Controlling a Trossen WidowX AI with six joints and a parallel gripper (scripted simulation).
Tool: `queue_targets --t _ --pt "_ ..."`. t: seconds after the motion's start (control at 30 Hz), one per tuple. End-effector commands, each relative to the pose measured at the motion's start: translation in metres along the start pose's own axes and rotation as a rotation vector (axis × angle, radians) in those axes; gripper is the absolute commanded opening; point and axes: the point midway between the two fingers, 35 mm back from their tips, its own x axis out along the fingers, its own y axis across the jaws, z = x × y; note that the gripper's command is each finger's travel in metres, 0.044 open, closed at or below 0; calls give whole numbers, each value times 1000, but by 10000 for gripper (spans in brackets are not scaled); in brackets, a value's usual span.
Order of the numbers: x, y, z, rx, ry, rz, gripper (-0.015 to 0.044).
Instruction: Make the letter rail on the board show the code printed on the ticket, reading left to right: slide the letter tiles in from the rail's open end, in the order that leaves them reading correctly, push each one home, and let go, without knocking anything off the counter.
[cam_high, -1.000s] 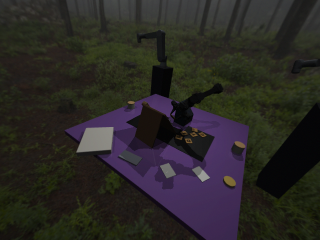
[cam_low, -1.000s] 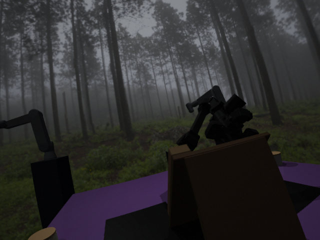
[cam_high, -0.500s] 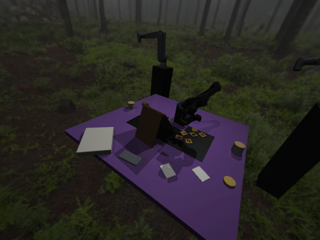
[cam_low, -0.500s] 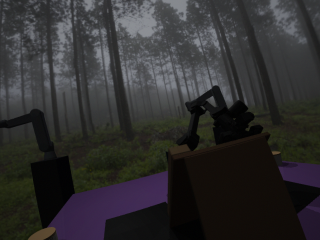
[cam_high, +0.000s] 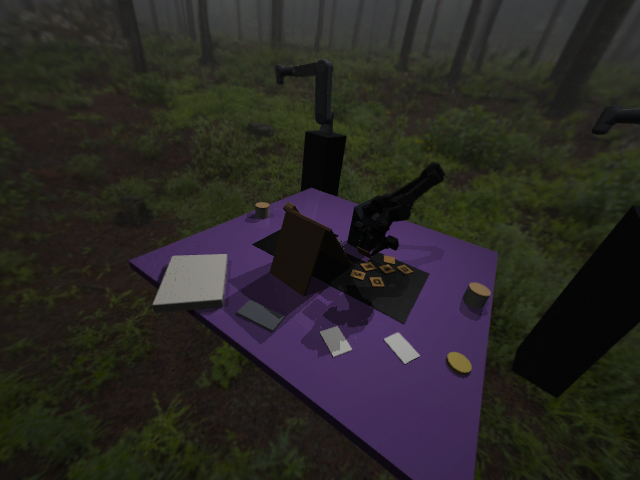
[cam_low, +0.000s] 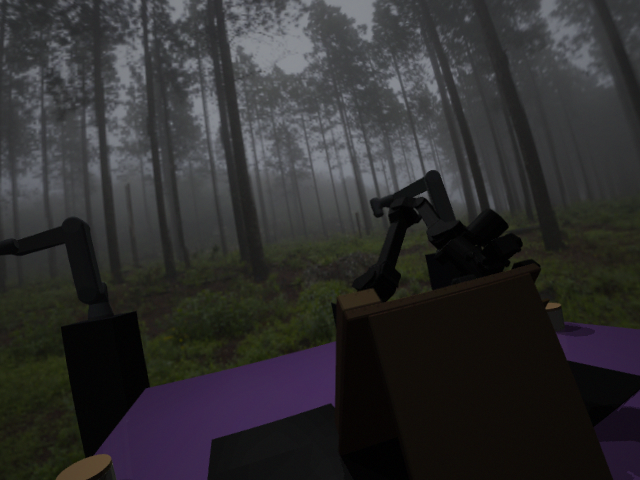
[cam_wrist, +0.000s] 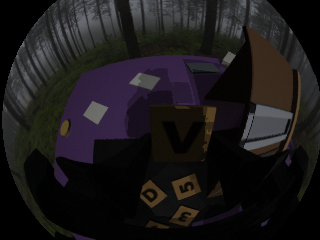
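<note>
Looking at the top cam first, I get the whole purple desk (cam_high: 413, 413) at once, with the brown board (cam_high: 302, 253) standing tilted near the middle on a black mat (cam_high: 408, 299). From up there I only see the board's plain back. The exterior cam is no better: the board (cam_low: 465, 372) fills the lower right and hides nearly everything behind it, so the arm (cam_low: 460, 242) just pokes over its top edge.

The wrist cam is the one that shows the board's front side (cam_wrist: 270, 74) at the right, with a pale strip (cam_wrist: 267, 127) across it that I take for the letter rail; I can't read anything on it.

On the top cam the hand (cam_high: 373, 246) hangs low just beside the board, over the mat's far edge, but what's in it is too dark to see there. The wrist cam settles it: the hand (cam_wrist: 179, 135) is pinching the V tile (cam_wrist: 180, 135), upright between the fingers.

Loose tiles (cam_high: 379, 271) lie in a cluster on the mat; the wrist cam lets me read a D (cam_wrist: 154, 195) and a 5 (cam_wrist: 187, 188), which the top cam can't. Two pale cards (cam_high: 336, 341) and (cam_high: 401, 347) lie near the front edge; I can't tell which is the ticket.
</note>
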Motion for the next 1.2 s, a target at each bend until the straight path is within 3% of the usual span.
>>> queue_targets --t 0.0,1.17 --pt "12 0 1 2 -6 -1 0" --pt "13 -11 -1 2 -5 -2 0"
